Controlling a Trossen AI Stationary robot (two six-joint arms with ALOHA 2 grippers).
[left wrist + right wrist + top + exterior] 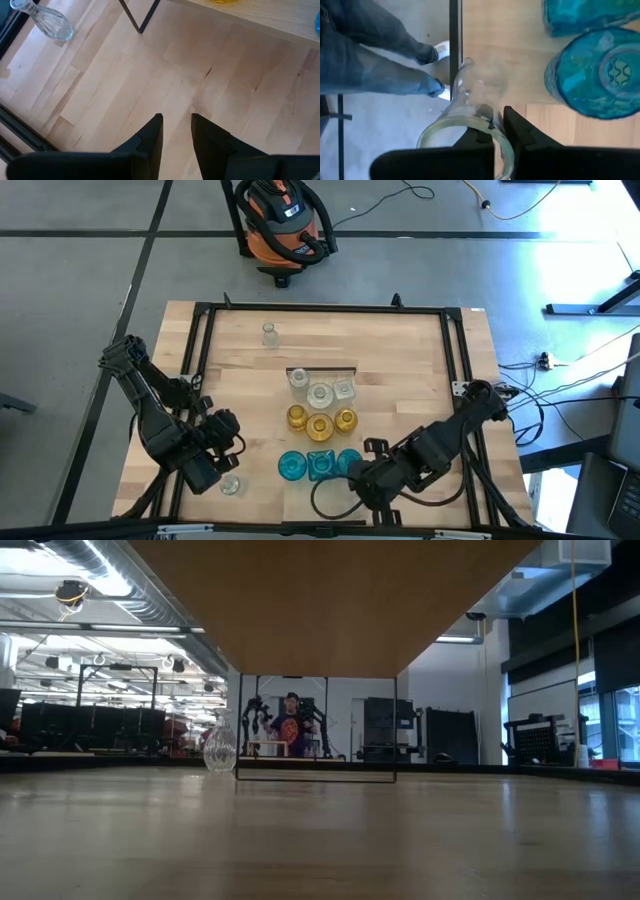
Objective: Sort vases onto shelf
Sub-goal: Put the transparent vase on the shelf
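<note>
Right gripper (pixel 497 127) pinches a clear vase (pixel 475 100) by its rim, near teal vases (pixel 595 75); left gripper (pixel 176 131), fingers narrowly apart, hovers empty above the tabletop (pixel 125 75).

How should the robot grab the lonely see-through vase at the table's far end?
The clear vase stands upright with a wide, round belly, so probably pinch its thin neck from straight above. There is free space all around it.

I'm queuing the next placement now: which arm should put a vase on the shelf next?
Right. The right gripper already pinches a clear vase beside the teal vases; the left gripper is empty.
</note>
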